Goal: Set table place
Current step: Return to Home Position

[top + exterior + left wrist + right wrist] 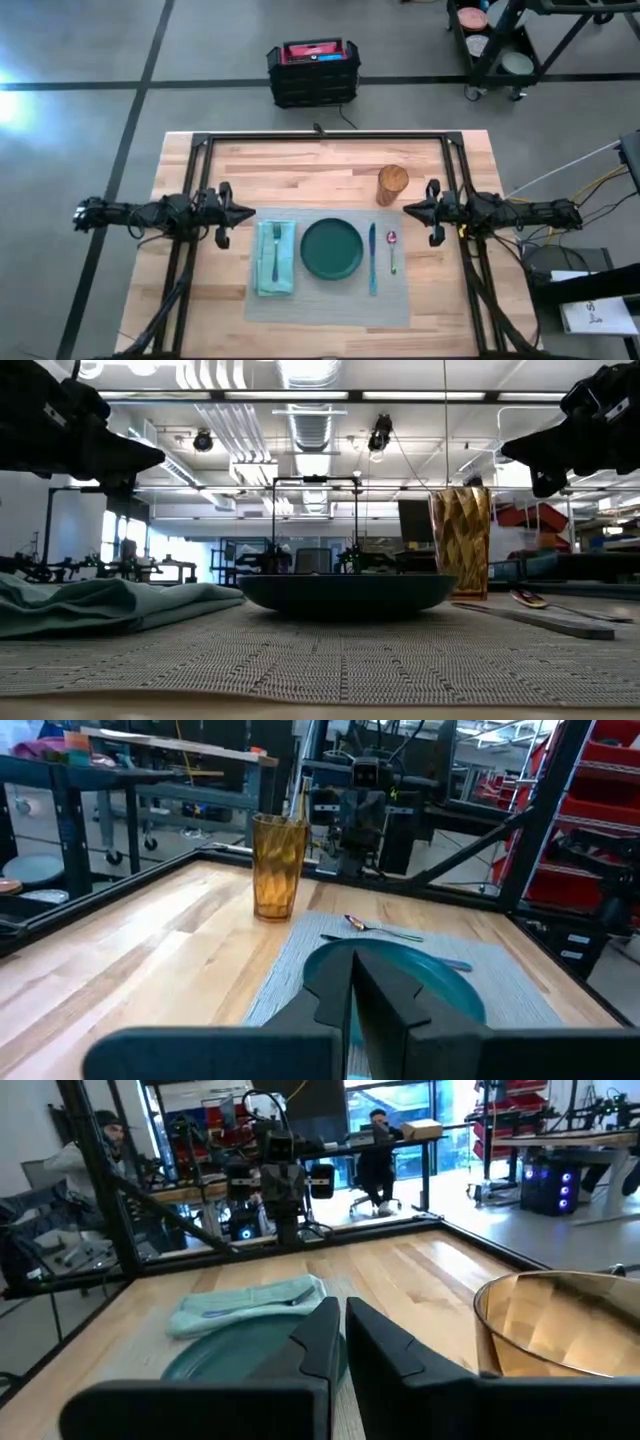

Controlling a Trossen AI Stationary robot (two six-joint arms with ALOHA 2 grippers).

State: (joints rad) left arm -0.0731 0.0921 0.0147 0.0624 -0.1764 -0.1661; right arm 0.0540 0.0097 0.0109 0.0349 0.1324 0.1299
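**Setting laid; arms to be parked**

The step in hand is judged to be the return to the rest pose, since nothing is seen left to place. On the table [330,160], the grey placemat [330,300] is spread between the two pairs of jaws and a little nearer the front edge than they are. The dark green plate [332,248] is set at its middle, ahead of both pairs of jaws. The teal napkin [275,258], with a fork [276,250] laid on it, is found just ahead of the left jaws. The brown cup [392,185] is stood just ahead of the right jaws, off to their far side. The knife [372,258] and the spoon [392,250] are laid between the plate and the right jaws.

The next move is judged to call only for a clear withdrawal, with the cup not to be brushed by the right arm.

Both arms are held level above the table, stretched inward from the side rails and facing each other. The left gripper [250,212] and the right gripper [406,210] are raised clear of the mat. Each pair of jaws is seen clenched on nothing.
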